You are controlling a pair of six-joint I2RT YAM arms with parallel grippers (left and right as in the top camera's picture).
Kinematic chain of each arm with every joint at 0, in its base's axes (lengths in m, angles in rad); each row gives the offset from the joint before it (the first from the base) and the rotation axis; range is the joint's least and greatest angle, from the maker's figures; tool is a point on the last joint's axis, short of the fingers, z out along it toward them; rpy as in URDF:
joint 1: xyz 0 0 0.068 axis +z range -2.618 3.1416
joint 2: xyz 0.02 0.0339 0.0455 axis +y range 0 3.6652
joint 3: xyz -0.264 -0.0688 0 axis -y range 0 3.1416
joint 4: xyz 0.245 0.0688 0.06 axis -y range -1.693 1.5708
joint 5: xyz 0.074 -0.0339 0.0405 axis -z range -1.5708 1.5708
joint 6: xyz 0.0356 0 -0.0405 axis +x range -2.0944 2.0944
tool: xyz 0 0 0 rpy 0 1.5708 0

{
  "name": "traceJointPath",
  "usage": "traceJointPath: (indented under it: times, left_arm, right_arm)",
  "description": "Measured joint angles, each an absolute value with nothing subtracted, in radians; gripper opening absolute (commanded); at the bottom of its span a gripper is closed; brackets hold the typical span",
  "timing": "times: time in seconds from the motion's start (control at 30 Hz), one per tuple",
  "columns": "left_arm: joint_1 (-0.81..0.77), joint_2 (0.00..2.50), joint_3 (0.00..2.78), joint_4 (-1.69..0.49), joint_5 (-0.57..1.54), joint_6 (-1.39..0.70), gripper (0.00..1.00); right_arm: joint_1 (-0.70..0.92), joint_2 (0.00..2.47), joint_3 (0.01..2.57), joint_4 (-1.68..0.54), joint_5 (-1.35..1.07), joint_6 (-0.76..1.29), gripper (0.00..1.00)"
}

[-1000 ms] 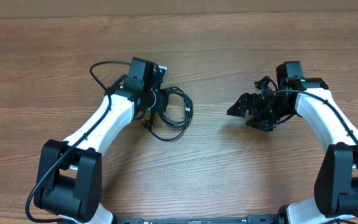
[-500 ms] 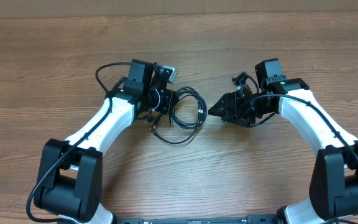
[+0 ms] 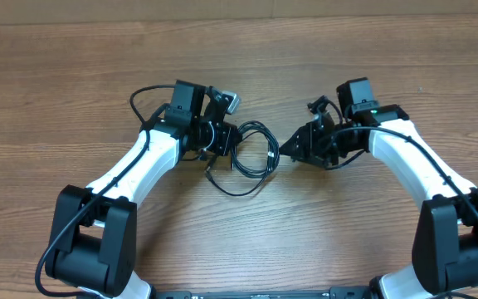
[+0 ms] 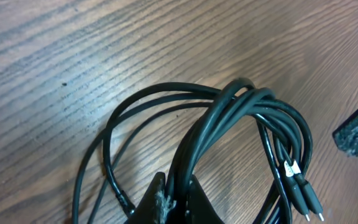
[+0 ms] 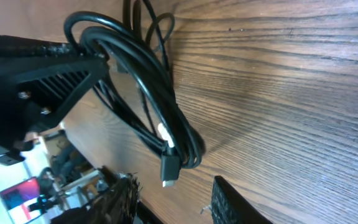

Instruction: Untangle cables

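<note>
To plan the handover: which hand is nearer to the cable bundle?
Left. The left hand grips the cable bundle at its left side; the right hand is just right of it, not gripping it.

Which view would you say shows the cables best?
The left wrist view: the cables fill the frame, loops distinct, pinched in the left gripper. The right wrist view shows part of the bundle and one plug. Overhead shows them whole but small.
</note>
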State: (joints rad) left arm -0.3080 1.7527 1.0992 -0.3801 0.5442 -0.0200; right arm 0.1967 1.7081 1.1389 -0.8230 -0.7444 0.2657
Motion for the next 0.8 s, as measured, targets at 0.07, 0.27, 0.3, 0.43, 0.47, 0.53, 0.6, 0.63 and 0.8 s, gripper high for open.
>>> traceJointPath:
  times: [0.07,0.27,0.3,0.43,0.47,0.53,0.6,0.63,0.8]
  left_arm:
    - [-0.308,1.753,1.099,-0.396,0.543,-0.029,0.04]
    - [-0.308,1.753,1.072,-0.397,0.498,-0.123,0.04]
    - [-0.308,1.753,1.067,-0.399,0.492,-0.135,0.04]
    - [-0.308,1.753,1.063,-0.400,0.472,-0.185,0.04]
    - [-0.308,1.753,1.063,-0.400,0.469,-0.192,0.04]
    - [-0.308,1.753,1.063,-0.400,0.466,-0.208,0.04]
    - [-0.308,1.753,1.063,-0.395,0.463,-0.224,0.04]
    - [-0.308,1.753,1.063,-0.392,0.461,-0.233,0.04]
    - [-0.308,1.753,1.062,-0.381,0.459,-0.264,0.04]
  right_arm:
    - [0.221,1.708,1.132,-0.822,-0.713,0.267,0.19]
    - [0.289,1.708,1.121,-0.805,-0.639,0.291,0.04]
    - [0.292,1.708,1.121,-0.802,-0.625,0.305,0.04]
    - [0.296,1.708,1.121,-0.794,-0.585,0.349,0.04]
    - [0.297,1.708,1.121,-0.797,-0.577,0.363,0.04]
    - [0.301,1.708,1.120,-0.797,-0.568,0.380,0.04]
    - [0.309,1.708,1.119,-0.792,-0.564,0.393,0.04]
    - [0.315,1.708,1.118,-0.785,-0.563,0.400,0.04]
    - [0.337,1.710,1.118,-0.757,-0.559,0.454,0.04]
